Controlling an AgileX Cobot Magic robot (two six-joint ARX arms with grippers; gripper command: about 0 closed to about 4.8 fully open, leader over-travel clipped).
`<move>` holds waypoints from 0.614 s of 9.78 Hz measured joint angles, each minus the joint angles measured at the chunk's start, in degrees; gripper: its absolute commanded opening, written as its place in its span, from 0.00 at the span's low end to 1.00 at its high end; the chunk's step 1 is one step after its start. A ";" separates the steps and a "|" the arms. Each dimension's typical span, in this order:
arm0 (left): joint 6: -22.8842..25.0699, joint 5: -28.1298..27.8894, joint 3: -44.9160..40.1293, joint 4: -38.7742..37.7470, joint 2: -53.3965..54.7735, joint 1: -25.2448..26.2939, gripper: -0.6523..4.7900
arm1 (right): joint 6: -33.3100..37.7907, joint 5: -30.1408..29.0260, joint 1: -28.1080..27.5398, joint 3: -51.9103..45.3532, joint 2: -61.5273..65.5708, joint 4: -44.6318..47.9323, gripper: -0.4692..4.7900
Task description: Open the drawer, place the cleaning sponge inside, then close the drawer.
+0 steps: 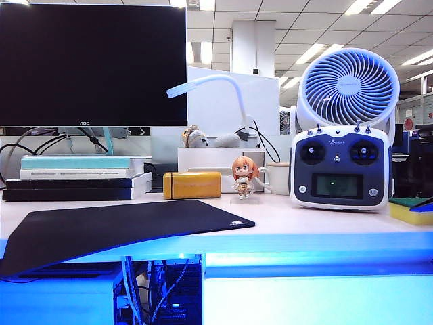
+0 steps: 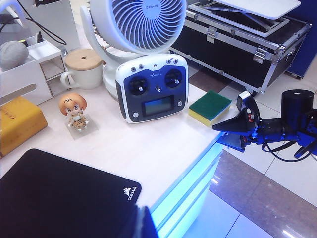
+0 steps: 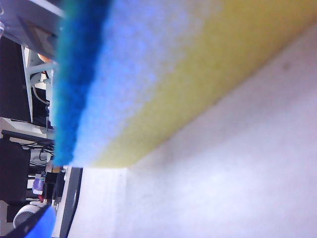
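Exterior view: sponge [image 1: 410, 210] lies at the desk [image 1: 304, 220] edge; drawer [image 1: 318, 298] underneath looks shut.
Left wrist view: right gripper [image 2: 225, 134] level with the sponge [image 2: 210, 106], just beside it, jaws spread wide, holding nothing — likely lined up to grab. Left gripper [image 2: 138, 223] — jaws shut, holding nothing.
Right wrist view: sponge [image 3: 163, 74] fills the frame, very close.

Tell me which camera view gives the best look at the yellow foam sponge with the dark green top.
The left wrist view: the yellow foam sponge with the dark green top lies whole at the desk corner, the right gripper beside it. The exterior view cuts it off at its edge. The right wrist view fills with its side, too close.
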 measured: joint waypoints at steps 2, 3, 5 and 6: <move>0.00 0.00 0.00 0.00 0.00 0.00 0.11 | 2.95 -1.68 0.00 -0.17 0.24 3.41 1.00; 0.00 0.00 0.00 0.00 0.00 0.00 0.11 | 4.35 -2.32 -0.04 -0.24 0.20 3.58 1.00; 0.00 0.00 0.00 0.00 -0.09 0.00 0.11 | 3.98 -6.34 -0.02 -4.52 -0.42 7.37 1.00; 0.00 0.00 0.00 0.00 -0.11 0.00 0.11 | 3.96 -5.57 -0.04 -4.57 -0.42 7.34 1.00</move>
